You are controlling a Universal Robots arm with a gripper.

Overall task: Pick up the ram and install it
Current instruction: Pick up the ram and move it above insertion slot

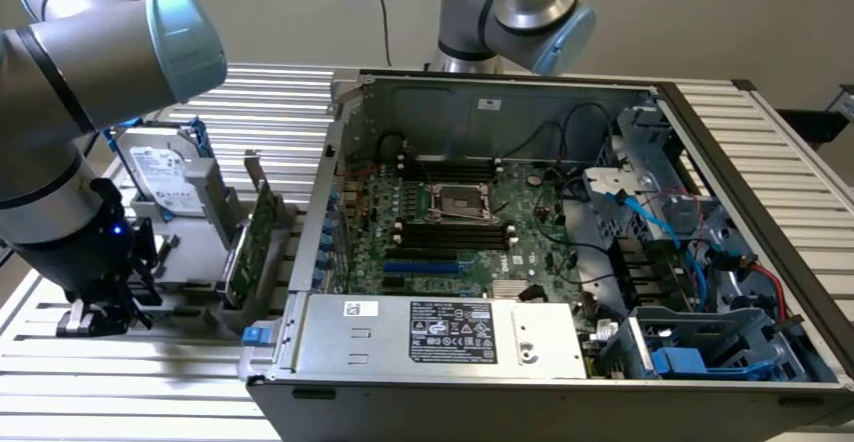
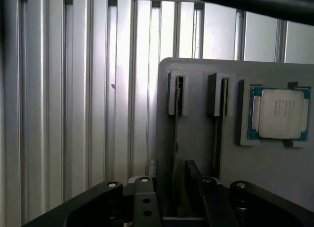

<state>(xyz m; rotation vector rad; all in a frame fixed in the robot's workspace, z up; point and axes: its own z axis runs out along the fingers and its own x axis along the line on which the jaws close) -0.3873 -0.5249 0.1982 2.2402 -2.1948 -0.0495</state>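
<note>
While claw [image 2: 175,200] gapes | ram [image 2: 176,138]: thin dark strip | holder [image 2: 196,138]: grey, slotted

Your exterior view looks down from high over the desk [image 1: 774,122]; your wrist view sits close above the shared grey holder [image 2: 196,134].

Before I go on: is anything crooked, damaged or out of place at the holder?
Nothing stands out. The ram stands straight on edge in its slot of the grey holder. The CPU chip lies flat in its recess. The gripper has its jaws open on either side of the ram.
</note>
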